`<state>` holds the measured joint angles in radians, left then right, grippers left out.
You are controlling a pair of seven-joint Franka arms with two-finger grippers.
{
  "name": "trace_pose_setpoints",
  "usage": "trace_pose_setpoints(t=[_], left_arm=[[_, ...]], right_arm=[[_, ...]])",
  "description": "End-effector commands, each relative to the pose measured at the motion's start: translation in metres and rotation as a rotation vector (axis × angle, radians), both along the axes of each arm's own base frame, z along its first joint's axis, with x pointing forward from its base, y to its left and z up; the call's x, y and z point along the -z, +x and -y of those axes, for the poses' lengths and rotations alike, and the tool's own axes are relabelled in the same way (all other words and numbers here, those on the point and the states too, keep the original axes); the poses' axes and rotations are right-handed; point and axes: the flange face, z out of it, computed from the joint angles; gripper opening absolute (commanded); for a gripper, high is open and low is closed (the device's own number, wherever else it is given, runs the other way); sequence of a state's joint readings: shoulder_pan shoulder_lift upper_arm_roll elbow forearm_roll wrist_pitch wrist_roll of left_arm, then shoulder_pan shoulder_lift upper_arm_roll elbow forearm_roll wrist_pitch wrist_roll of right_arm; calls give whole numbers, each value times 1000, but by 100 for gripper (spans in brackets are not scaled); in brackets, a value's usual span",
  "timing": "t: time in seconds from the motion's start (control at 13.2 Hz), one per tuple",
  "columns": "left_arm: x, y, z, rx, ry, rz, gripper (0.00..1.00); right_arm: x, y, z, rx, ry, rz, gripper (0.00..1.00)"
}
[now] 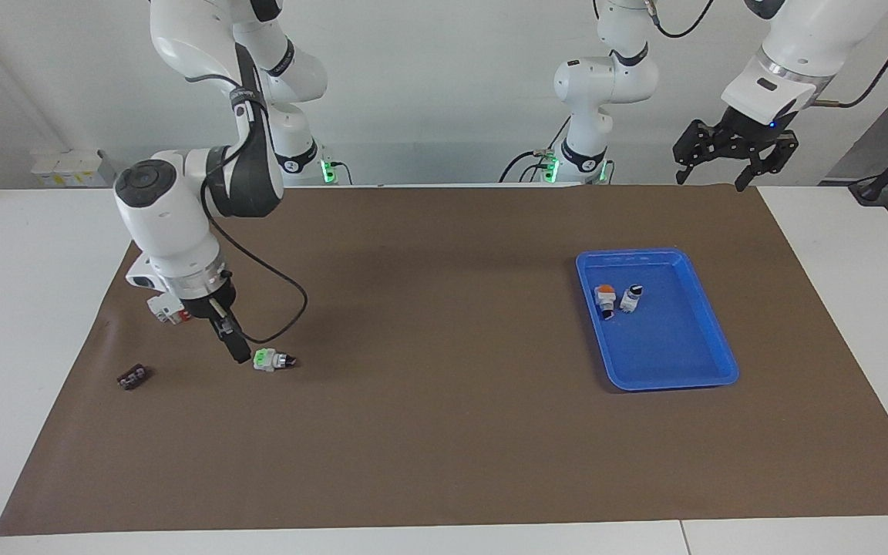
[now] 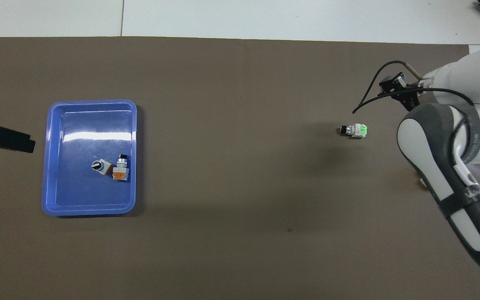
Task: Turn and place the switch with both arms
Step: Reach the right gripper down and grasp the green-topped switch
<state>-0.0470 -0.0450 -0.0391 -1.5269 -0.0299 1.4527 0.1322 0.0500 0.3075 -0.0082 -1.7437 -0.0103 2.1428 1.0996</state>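
Facing view. The right arm [image 1: 182, 223] bends down in the left half of the frame. The right gripper [image 1: 237, 351] hangs well above the mat with its tip appearing just beside the green end of the switch [image 1: 273, 360]; it does not touch the switch, and it holds nothing. Its fingers are seen edge-on, so I take them to stand wide apart. The switch lies on its side on the brown mat [image 1: 444, 432], left of centre, black knob pointing toward frame right. A white block with red parts [image 1: 165, 308] shows partly behind the wrist, and a small dark part [image 1: 132, 377] lies at lower left. The blue tray [image 1: 710, 339] sits right of centre, holding an orange-capped switch [image 1: 605, 299] and a white-and-black switch [image 1: 630, 297] side by side. The left gripper [image 1: 725, 166] waits at upper right, raised above the mat's edge, jaws spread wide and empty.

Overhead view. The switch [image 2: 353, 131] lies right of centre on the mat. The right arm fills the right edge, and its gripper [image 2: 392, 83] shows just above and right of the switch. The tray [image 2: 52, 166] is at left, both spare switches inside. The left gripper's tip [image 2: 11, 141] pokes in at the left edge.
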Motion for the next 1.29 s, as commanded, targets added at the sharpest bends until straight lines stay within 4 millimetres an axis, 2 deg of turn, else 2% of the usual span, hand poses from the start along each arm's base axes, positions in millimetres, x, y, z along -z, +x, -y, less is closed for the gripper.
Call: trace_pose_setpoints(t=[0.0,0.08,0.15,0.46,0.61,0.68,0.91,0.99,1.06,1.14,1.22], left_arm=[[3,-14,2,-6,-2,-17,100],[3,-14,2,-6,-2,-17,100],[3,-14,2,-6,-2,-17,100],[5,-16,0,-9,-2,-24,100],[5,-16,0,-5,-2,-22,100],[4,-16,0,-6,-2,-20,100],[4,-16,1,-4,-4,-19,100],[5,-16,3,-1,-3,-22,100],[7,-17,3,-3,-3,-28,100],[7,-19,3,-4,-2,-30,100],[9,-19,3,-4,-2,-34,100]], right_arm=[[28,-5,16,174,112,-47,100],[36,-7,30,240,173,-55,100],[48,-10,36,275,205,-69,100],[103,-30,34,357,249,-35,100],[113,-28,34,419,300,-46,100],[116,-28,41,459,339,-45,100],[127,-28,35,426,339,-54,100],[129,-30,37,383,336,-55,71],[129,-31,40,365,341,-61,7],[129,-31,39,365,343,-67,0],[130,-32,41,357,343,-73,0]])
